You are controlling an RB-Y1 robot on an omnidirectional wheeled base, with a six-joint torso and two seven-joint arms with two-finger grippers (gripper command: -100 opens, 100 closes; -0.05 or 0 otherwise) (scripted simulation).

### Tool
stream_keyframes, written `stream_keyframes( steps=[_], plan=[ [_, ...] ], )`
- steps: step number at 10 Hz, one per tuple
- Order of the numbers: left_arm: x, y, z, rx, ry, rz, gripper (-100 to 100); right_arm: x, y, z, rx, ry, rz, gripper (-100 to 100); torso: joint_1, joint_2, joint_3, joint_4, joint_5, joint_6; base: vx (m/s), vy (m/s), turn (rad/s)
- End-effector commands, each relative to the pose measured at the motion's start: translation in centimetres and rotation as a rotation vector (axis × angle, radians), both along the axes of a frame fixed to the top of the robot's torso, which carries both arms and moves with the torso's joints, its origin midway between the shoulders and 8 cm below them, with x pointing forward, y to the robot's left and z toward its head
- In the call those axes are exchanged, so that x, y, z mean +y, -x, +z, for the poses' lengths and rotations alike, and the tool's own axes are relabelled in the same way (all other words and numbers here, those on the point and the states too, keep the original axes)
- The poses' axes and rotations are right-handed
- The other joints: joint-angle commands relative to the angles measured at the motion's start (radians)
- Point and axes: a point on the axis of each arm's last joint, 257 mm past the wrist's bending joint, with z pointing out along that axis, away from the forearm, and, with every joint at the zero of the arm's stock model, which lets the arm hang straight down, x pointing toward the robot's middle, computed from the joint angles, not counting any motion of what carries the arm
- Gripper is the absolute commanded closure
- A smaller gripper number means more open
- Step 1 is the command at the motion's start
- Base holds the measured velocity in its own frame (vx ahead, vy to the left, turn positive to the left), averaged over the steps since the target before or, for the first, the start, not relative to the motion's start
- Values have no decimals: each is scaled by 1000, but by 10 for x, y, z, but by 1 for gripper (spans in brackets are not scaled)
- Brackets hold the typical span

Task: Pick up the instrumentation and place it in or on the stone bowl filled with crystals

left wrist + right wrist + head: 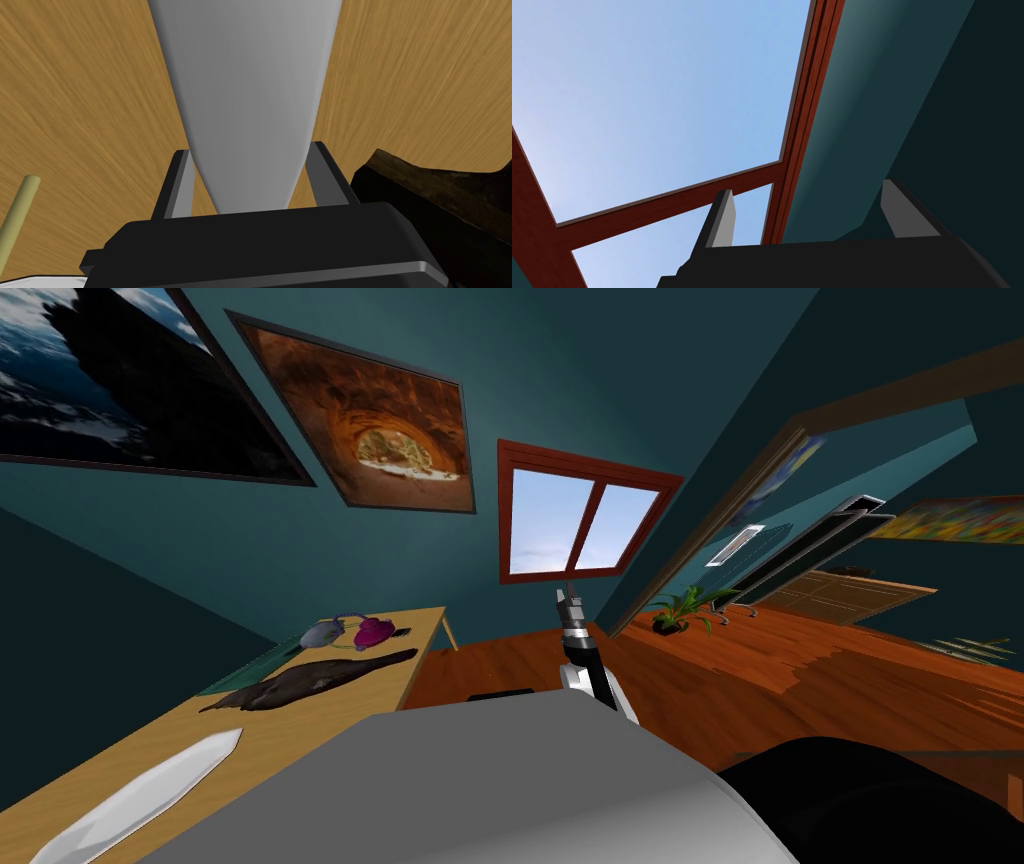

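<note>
Head view: a white plate lies at the near end of the tabletop point(280, 728). A long dark brown piece point(300, 683) lies beyond it. The grey bowl point(322, 634) sits at the far end with a magenta cluster just beside it, well apart from the plate. The right pincer point(567, 600) is held up toward the window, well apart from everything on the tabletop.

Left wrist view: the narrow end of the grey tapered piece point(250, 75), taken as the instrumentation, sits between the fingers of the left pincer point(250, 150). Both fingers are seen against its sides, with a gap tighter than the right's, so it is judged clenched on the piece. The tabletop point(75, 100) lies behind. Whether the piece is lifted cannot be told. The dark brown piece point(440, 200) lies just beside the pincer, outside one finger.

Step in hand is judged as grasp and lift. A straight lift is advised before any travel, so the dark piece is cleared. The piece is long and held by one end, so swing is likely. A slow carry past the dark piece is advised, then lowering onto the bowl.

Right wrist view: the right pincer point(808, 187) is spread wide and released, with nothing between its fingers.
</note>
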Motion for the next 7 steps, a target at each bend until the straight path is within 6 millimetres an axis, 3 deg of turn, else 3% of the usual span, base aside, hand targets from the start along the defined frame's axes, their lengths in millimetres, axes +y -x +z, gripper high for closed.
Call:
stream_keyframes(
  steps=[1,5,7],
  plan=[
    [6,5,6,6,-9,0,100,0,0,0,0,0,0,0,0,0,0,0,0,0,-8,-77,-14],
    [19,31,31,39,-46,5,100,0,0,0,0,0,0,0,1,2,2,2,0,-1,-3,-107,-30],
    [23,45,46,56,-63,9,100,0,0,0,0,0,0,0,-5,3,2,2,-1,-2,-19,-216,-27]
  ],
)
